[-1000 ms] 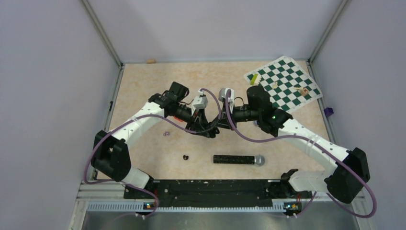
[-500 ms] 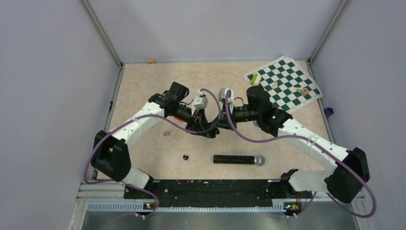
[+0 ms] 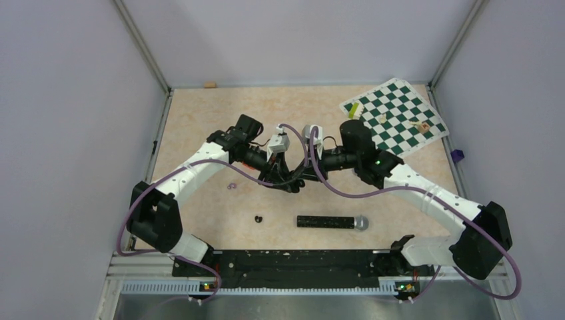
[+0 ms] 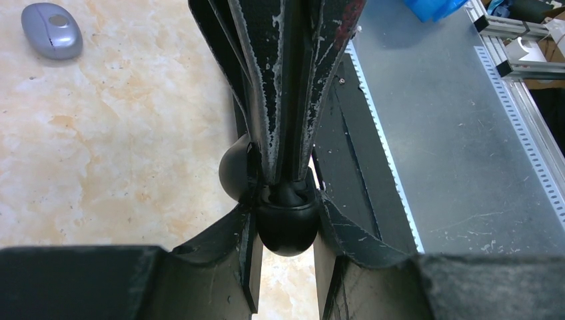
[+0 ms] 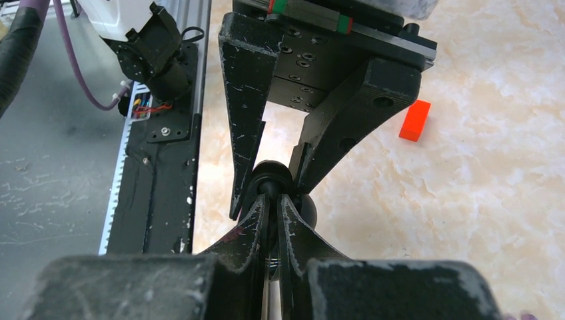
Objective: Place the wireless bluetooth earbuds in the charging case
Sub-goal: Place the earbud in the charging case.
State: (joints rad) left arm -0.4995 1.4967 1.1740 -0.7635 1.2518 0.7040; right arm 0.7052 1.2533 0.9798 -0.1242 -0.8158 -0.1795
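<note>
place: robotics lab | cues: plain partition walls (image 3: 73,100); slotted aluminium rail (image 3: 266,287); marbled tabletop (image 3: 200,120)

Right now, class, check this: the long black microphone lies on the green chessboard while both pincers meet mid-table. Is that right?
No: the top view shows the microphone on the bare tabletop near the arm bases, apart from the chessboard. The left pincer and right pincer do meet mid-table.

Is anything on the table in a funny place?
Yes. A tiny black rounded earbud lies alone on the beige marbled table, well apart from the glossy black oval charging case held in the left pincer. It belongs inside that case.
</note>
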